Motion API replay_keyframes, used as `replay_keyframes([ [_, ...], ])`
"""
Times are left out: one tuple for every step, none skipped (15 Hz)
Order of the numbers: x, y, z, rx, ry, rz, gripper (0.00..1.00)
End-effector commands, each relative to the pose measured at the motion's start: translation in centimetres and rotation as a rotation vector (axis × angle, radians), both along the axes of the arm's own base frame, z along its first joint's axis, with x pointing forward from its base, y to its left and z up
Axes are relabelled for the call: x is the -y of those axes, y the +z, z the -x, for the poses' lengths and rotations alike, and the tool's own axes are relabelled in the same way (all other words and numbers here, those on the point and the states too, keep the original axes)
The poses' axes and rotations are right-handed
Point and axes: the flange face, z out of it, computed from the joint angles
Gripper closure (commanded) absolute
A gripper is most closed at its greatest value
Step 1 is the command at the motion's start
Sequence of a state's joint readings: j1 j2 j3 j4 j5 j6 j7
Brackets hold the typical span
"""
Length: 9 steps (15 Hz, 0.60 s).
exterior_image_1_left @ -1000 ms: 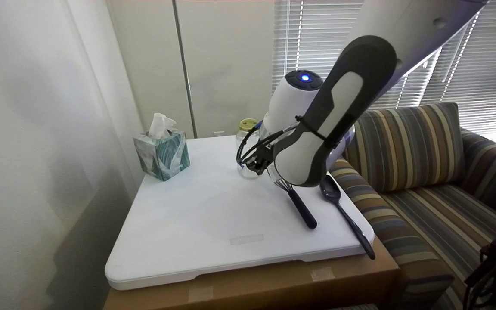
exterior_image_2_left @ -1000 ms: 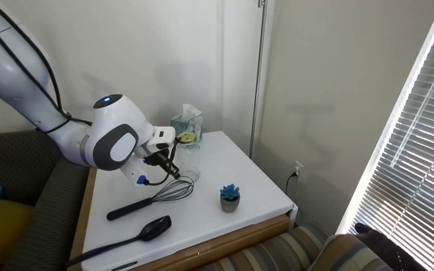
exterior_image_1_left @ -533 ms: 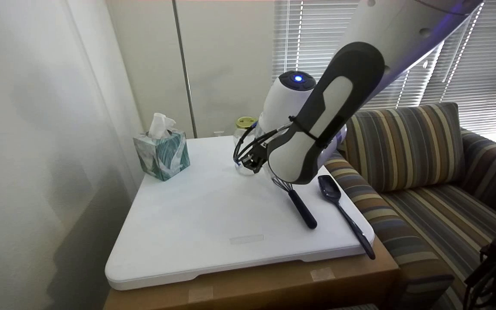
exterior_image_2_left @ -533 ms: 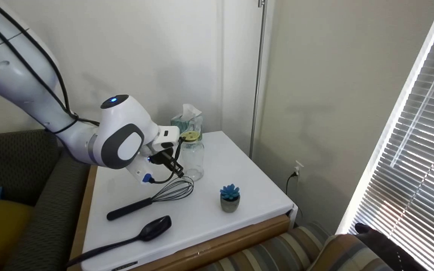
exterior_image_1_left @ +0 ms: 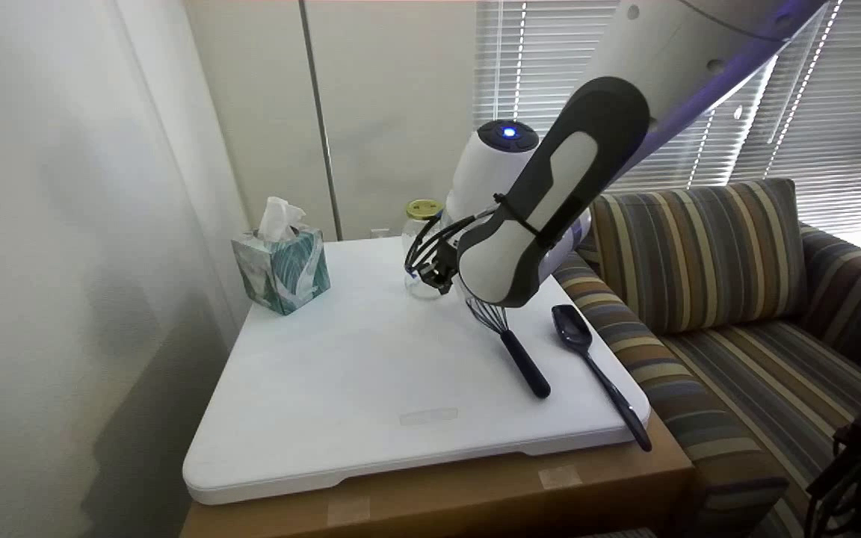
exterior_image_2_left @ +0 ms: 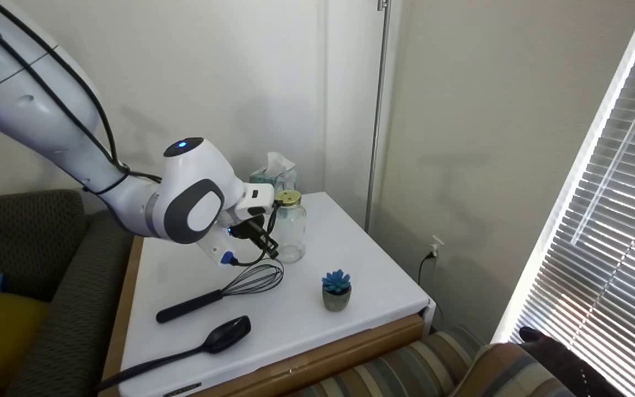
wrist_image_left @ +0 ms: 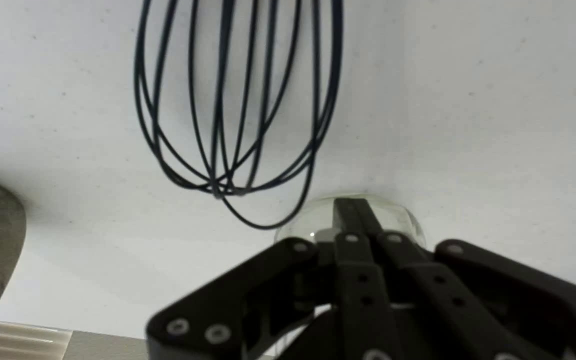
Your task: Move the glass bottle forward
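Upon the white surface (exterior_image_2_left: 331, 242), the clear cylindrical glass bottle (exterior_image_2_left: 291, 231) stands upright under its yellow-gold lid (exterior_image_2_left: 288, 197), just beside the robot's black jointed fingers (wrist_image_left: 358, 255). Those are clenched, pressed together; whether they touch the glass I cannot tell. Near the bottle's base lies a black-handled wire whisk (exterior_image_2_left: 207, 299). Farther off stand a blue succulent (exterior_image_2_left: 337, 281) in a grey pot (exterior_image_2_left: 336, 301) and a teal-and-white tissue box (exterior_image_1_left: 281, 273).

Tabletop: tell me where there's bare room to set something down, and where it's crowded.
The broadest free patch on the tabletop lies between the tissue box and the whisk. In an exterior view, another lies between the glass bottle, the potted succulent and the tabletop's right-hand edge. Crowded: around the bottle, where the gripper and whisk sit close.
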State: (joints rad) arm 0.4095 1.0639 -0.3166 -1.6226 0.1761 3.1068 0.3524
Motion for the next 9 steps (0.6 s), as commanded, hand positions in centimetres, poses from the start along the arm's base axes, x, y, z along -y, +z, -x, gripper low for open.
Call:
replay_keyframes([
  [0.85, -0.48, -1.12, -0.021, -0.004, -0.003, 1.0],
  [0.96, -0.49, -1.25, -0.022, -0.006, -0.003, 1.0],
  [1.04, -0.48, -1.41, -0.021, -0.008, -0.004, 1.0],
  [1.11, -0.46, -1.64, -0.019, -0.008, -0.004, 1.0],
  [1.18, -0.49, -1.78, -0.017, -0.009, -0.004, 1.0],
  [1.23, -0.5, -1.87, -0.016, -0.01, -0.005, 1.0],
  [1.31, -0.49, -1.97, -0.016, -0.011, -0.005, 1.0],
  [1.42, -0.49, -2.06, -0.017, -0.013, -0.005, 1.0],
  [1.46, -0.61, -1.99, -0.018, -0.014, -0.006, 1.0],
])
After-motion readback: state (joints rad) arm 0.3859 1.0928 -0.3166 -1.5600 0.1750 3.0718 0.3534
